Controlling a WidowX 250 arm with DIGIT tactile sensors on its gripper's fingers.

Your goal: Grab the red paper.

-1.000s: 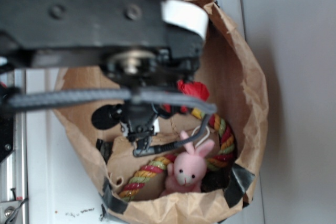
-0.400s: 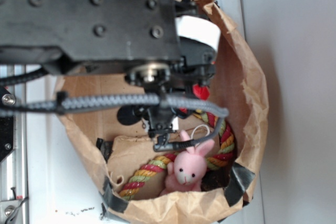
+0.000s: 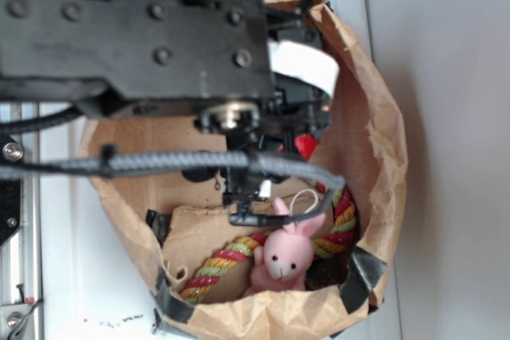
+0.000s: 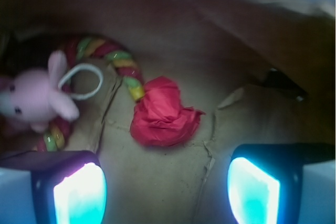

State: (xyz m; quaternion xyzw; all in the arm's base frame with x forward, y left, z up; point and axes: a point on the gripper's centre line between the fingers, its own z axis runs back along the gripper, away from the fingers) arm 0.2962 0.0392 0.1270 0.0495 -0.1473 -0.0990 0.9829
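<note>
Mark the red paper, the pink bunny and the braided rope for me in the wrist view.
red paper (image 4: 164, 119), wrist view, centre of the crumpled wad.
pink bunny (image 4: 32, 98), wrist view, its head.
braided rope (image 4: 119, 61), wrist view, the curved stretch above the red paper.

pink bunny (image 3: 283, 258) | braided rope (image 3: 223, 263) | both in brown bag (image 3: 381, 133)

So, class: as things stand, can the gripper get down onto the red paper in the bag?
Probably yes. The gripper is open, and the red paper lies uncovered on the bag floor ahead of it. The rope's end touches the paper, so it might get caught too.
</note>
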